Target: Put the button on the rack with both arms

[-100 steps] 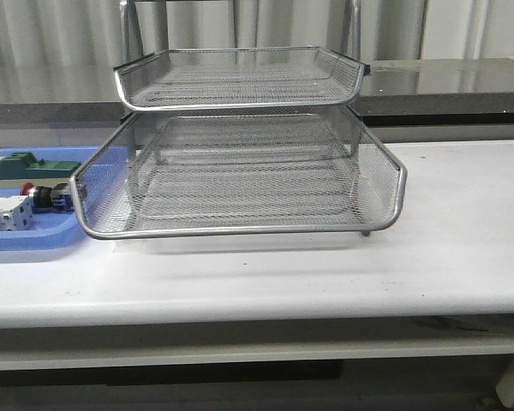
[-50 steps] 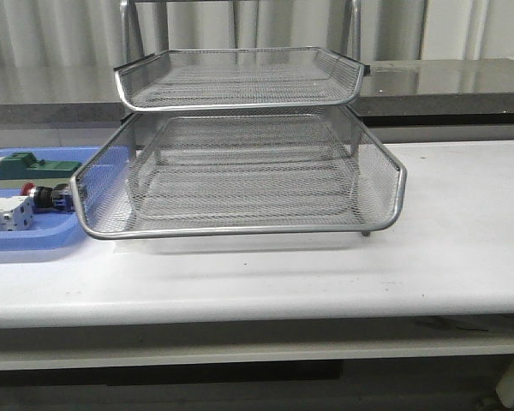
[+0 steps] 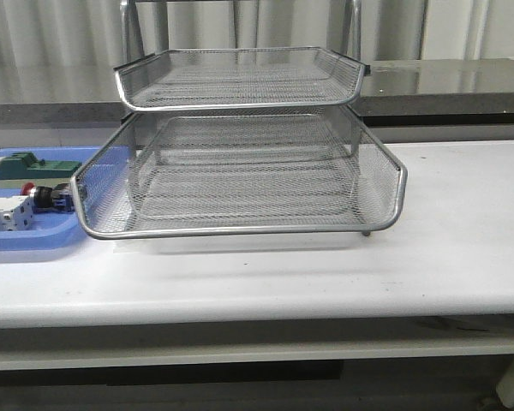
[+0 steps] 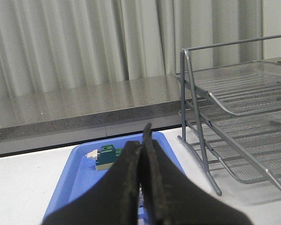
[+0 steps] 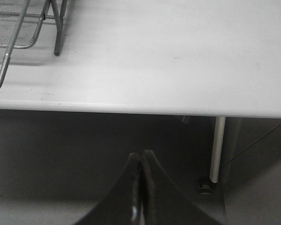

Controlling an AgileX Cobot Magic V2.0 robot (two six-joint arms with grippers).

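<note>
The button (image 3: 44, 198), with red cap and dark body, lies in the blue plastic tray (image 3: 34, 240) at the table's left, next to the rack. The silver wire-mesh rack (image 3: 240, 171) stands mid-table with its middle tray slid forward; it also shows in the left wrist view (image 4: 234, 93) and in the right wrist view (image 5: 18, 28). My left gripper (image 4: 143, 140) is shut and empty, held in front of the blue tray (image 4: 79, 173); its fingers hide the button. My right gripper (image 5: 140, 157) is shut and empty, in front of the table's front edge. Neither arm shows in the front view.
A green block (image 3: 30, 165) and a white block (image 3: 7, 214) lie in the blue tray; the green block also shows in the left wrist view (image 4: 110, 157). A grey counter (image 3: 445, 81) runs behind the table. A table leg (image 5: 217, 147) stands near my right gripper.
</note>
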